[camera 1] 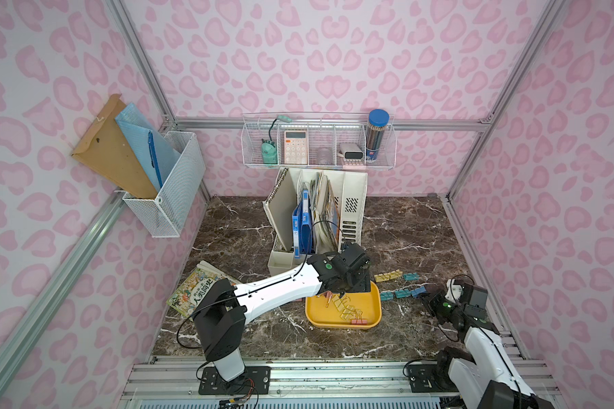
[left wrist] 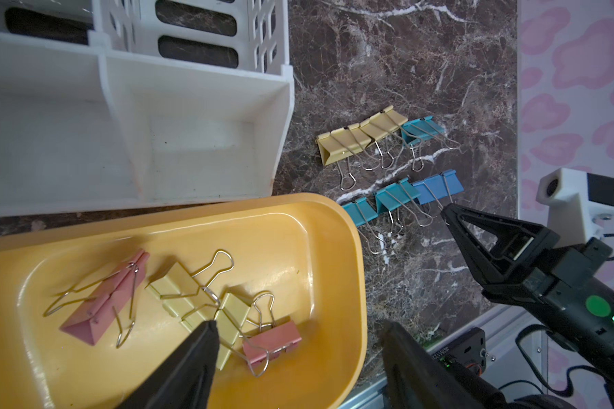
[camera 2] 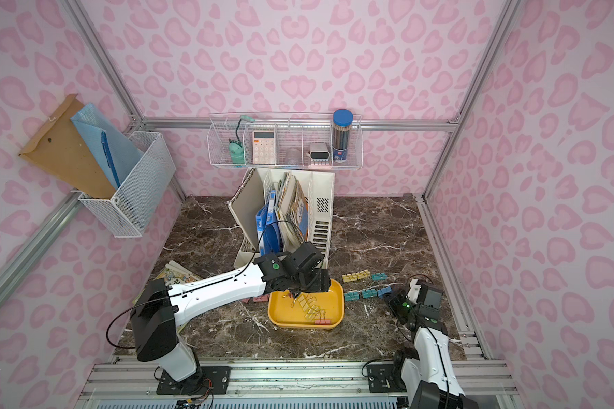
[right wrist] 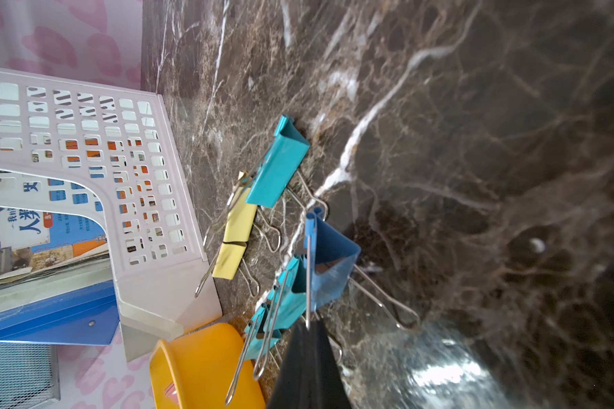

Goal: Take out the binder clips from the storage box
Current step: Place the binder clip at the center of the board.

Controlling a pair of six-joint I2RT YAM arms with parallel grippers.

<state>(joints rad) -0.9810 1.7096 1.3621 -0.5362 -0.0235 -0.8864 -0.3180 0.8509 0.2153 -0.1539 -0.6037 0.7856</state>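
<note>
Left end effector (left wrist: 298, 324), jaws wide over the storage box (left wrist: 316, 248), should straddle the pink binder clip (left wrist: 273, 341) beneath, clear of tangled yellow clips (left wrist: 192, 297); right end effector (right wrist: 307, 331) closed on the blue clip's handle.

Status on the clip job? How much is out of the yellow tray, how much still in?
Done: six binder clips lie in two rows on the marble beside the storage box: two yellow, three teal, one blue clip. In hand: the blue clip; left pincer hangs open over the box, right pincer is shut on the blue clip's handle. Left: two pink clips and a yellow cluster in the box.
</note>
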